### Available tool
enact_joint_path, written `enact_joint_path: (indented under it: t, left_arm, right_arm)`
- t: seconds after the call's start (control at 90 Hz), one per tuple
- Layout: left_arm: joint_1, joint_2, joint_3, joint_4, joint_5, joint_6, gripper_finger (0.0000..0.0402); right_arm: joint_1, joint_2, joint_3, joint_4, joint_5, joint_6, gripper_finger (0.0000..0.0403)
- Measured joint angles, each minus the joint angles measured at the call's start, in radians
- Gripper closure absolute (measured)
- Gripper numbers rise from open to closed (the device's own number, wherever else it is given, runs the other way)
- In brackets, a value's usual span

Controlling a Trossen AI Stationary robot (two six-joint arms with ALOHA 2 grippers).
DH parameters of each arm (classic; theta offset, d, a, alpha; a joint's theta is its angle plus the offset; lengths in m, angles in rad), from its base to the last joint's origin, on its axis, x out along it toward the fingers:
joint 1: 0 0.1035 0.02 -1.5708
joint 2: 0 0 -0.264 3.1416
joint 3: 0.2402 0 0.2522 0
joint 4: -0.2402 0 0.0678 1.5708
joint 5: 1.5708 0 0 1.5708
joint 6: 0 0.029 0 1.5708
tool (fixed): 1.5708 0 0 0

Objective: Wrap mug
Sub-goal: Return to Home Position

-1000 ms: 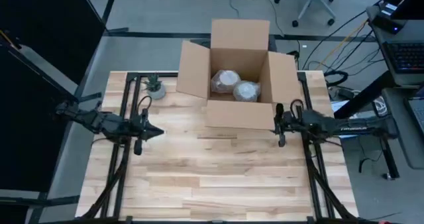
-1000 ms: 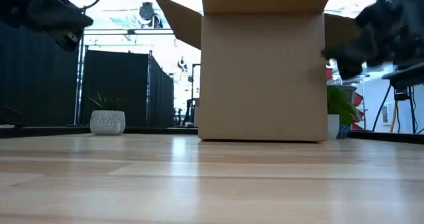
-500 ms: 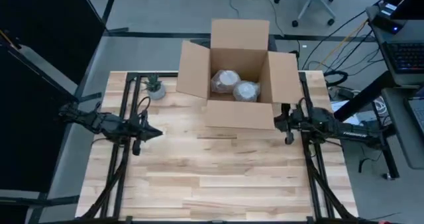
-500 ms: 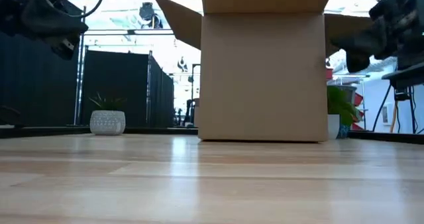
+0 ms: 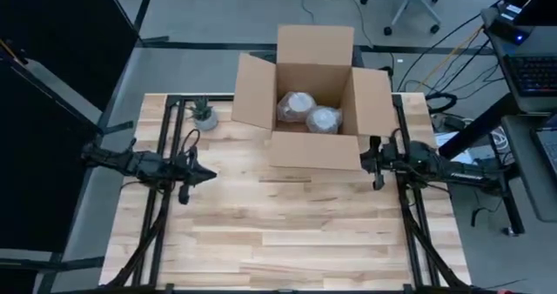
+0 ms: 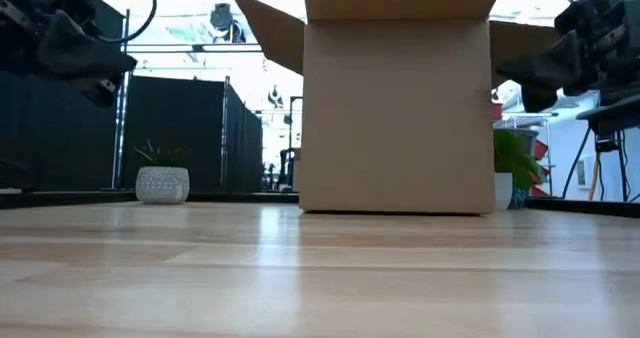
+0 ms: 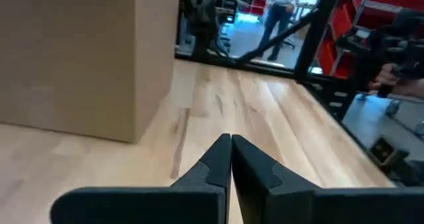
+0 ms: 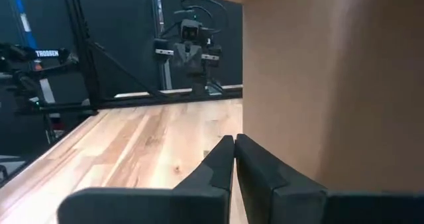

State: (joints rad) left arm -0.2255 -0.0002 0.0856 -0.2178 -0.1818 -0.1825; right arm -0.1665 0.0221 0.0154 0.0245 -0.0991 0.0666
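Observation:
An open cardboard box (image 5: 312,94) stands at the table's far middle, and two wrapped bundles (image 5: 309,113) lie inside it; whether either is the mug, I cannot tell. My left gripper (image 5: 211,175) hovers shut above the table's left side, pointing toward the right edge. My right gripper (image 5: 367,155) hovers shut just right of the box's near right corner, pointing toward the left edge. In both wrist views the fingertips meet with nothing between them: left gripper (image 7: 230,139), right gripper (image 8: 234,138).
A small potted plant (image 5: 204,114) stands at the far left of the table, also visible as the potted plant (image 6: 162,182) in the low view. The box's flaps (image 5: 252,92) stand open. Bare wood lies across the table's near half (image 5: 287,233).
My right gripper has drawn back a little toward the table's right edge, away from the box's near right corner. My left gripper has shifted slightly toward the near edge. Both stay shut.

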Motion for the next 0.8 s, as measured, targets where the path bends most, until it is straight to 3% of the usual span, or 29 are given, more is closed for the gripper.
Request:
enact_joint_path:
  t: [0.4, 0.656, 0.8]
  left_arm:
    - [0.235, 0.000, -0.043, 0.130, 0.216, 0.064, 0.0402]
    - [0.416, 0.013, -0.043, 0.131, 0.217, 0.078, 0.0402]
    - [0.448, 0.017, -0.043, 0.137, 0.238, 0.073, 0.0402]
  right_arm:
    - [0.000, 0.001, 0.000, 0.000, 0.000, -0.055, 0.0401]
    - [0.000, 0.001, 0.000, 0.000, 0.000, -0.101, 0.0401]
    - [0.000, 0.001, 0.000, 0.000, 0.000, -0.114, 0.0401]
